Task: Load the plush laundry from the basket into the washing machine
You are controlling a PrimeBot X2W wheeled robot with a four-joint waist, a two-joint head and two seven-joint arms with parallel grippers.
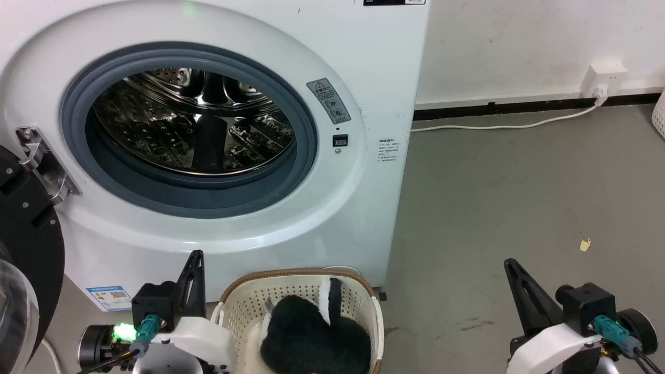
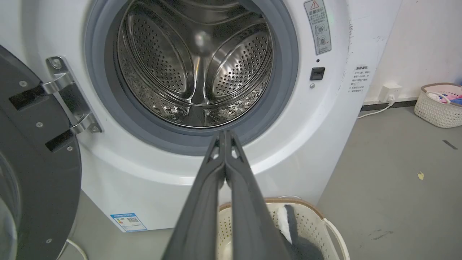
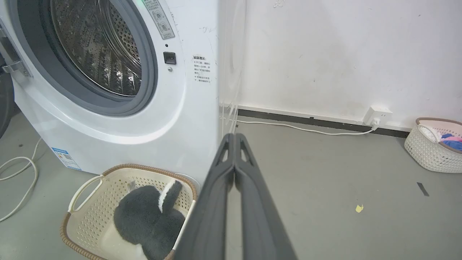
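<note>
The dark plush laundry (image 1: 311, 337) with a white stripe lies inside the cream basket (image 1: 244, 304), which stands on the floor right below the washing machine (image 1: 363, 78). The machine's port is open, its steel drum (image 1: 192, 119) is bare, and the black-rimmed door (image 1: 26, 259) hangs open at the left. My left gripper (image 1: 196, 255) is shut and holds nothing, just left of the basket. My right gripper (image 1: 510, 264) is also shut and holds nothing, over the bare floor well to the basket's right. In the right wrist view the plush laundry (image 3: 144, 216) sits in the basket (image 3: 90, 202).
A white cable (image 1: 493, 126) runs along the wall base to a socket (image 1: 602, 72). A second perforated basket (image 3: 433, 148) with coloured clothes stands far right by the wall. A yellow scrap (image 1: 585, 244) lies on the grey floor. Another cable (image 3: 21, 169) loops left of the machine.
</note>
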